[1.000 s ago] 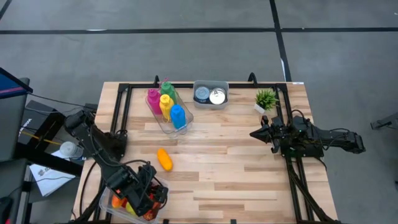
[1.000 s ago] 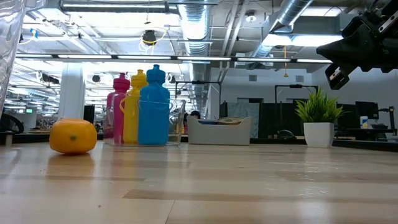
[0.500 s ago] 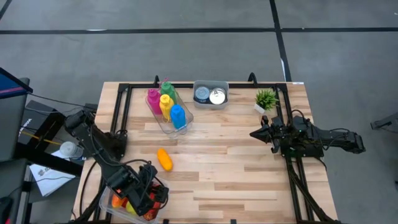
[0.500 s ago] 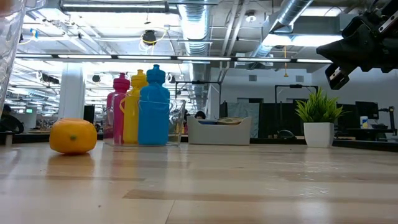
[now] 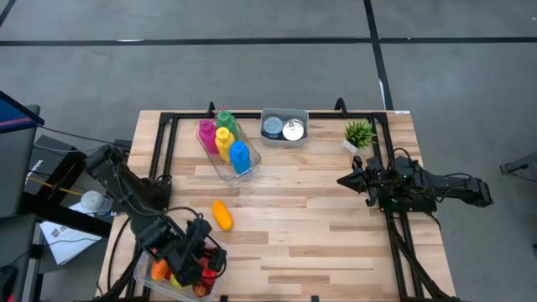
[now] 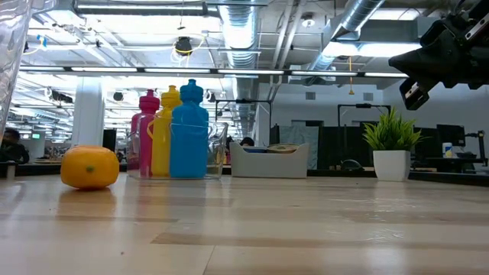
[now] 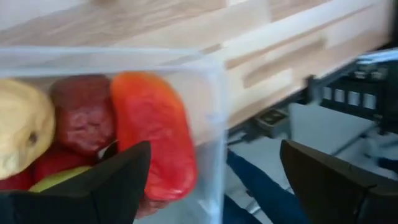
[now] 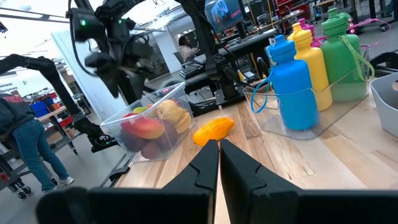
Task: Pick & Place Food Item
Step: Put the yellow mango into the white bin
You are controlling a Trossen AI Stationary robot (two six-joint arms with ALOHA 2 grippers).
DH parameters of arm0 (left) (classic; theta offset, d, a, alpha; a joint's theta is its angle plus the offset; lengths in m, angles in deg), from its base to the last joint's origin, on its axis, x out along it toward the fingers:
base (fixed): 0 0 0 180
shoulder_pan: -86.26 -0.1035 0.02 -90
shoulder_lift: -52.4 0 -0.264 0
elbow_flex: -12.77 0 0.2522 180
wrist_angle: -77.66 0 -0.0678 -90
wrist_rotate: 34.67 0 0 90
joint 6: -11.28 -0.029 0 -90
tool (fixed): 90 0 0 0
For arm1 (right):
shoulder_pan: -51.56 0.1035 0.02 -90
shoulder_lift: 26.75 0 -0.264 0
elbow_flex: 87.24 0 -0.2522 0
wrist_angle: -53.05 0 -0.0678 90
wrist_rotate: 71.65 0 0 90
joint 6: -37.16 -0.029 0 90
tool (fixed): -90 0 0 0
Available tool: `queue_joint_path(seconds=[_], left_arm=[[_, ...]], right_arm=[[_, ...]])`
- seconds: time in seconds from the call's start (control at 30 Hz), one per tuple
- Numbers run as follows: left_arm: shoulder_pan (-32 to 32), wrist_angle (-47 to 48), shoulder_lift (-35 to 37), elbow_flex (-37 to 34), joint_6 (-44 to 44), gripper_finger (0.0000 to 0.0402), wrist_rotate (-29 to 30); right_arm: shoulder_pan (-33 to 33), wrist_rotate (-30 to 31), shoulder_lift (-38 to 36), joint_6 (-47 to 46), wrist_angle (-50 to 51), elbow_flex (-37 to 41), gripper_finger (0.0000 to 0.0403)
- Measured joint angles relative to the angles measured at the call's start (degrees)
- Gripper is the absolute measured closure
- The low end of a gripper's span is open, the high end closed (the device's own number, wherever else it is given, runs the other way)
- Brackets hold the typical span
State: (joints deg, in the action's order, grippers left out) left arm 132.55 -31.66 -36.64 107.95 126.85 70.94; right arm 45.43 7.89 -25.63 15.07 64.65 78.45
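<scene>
A grey floor (image 5: 252,67) surrounds the table, with ceiling ducts (image 6: 367,23) and strip lights overhead.

The clear plastic bin of fruit (image 5: 148,273), at the table's 7 o'clock corner, is mostly covered by the left arm. The picture's lower edge cuts off its near side. In the left wrist view, a yellow fruit (image 7: 18,124) is cut off by the picture's side.

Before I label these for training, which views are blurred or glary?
Left wrist view: soft throughout, the bin wall and red fruit smeared. Low view: ceiling lights glare, the orange sharp. High view: even light, crisp.
</scene>
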Motion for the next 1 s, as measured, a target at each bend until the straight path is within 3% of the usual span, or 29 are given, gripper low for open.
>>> queue_joint_path(seconds=[0.17,0.3,0.4,0.67,0.8,1.0], left_arm=[[-2.34,-2.66,4.68,0.00,-6.52,0.0068,4.88],[-8.68,-1.20,8.15,0.07,-15.47,0.0077,6.10],[-15.69,-0.62,9.28,0.09,-28.08,0.0082,4.60],[-28.86,-0.30,6.67,0.04,-76.67,0.0089,-6.31],[-31.59,0.69,5.32,0.04,-89.02,0.0086,-10.46],[-32.51,5.58,2.45,0.04,-101.83,0.0081,-11.17]], right_arm=[[-0.01,0.00,0.00,0.00,0.00,0.00,0.0390],[0.00,0.00,0.01,-0.01,0.00,0.00,0.0390],[-0.01,-0.01,0.01,0.01,0.00,0.00,0.0390],[-0.02,-0.02,0.01,0.01,0.00,0.00,0.0391],[0.00,-0.01,-0.01,0.01,0.00,0.00,0.0391],[0.00,-0.01,0.01,0.01,0.00,0.00,0.0391]])
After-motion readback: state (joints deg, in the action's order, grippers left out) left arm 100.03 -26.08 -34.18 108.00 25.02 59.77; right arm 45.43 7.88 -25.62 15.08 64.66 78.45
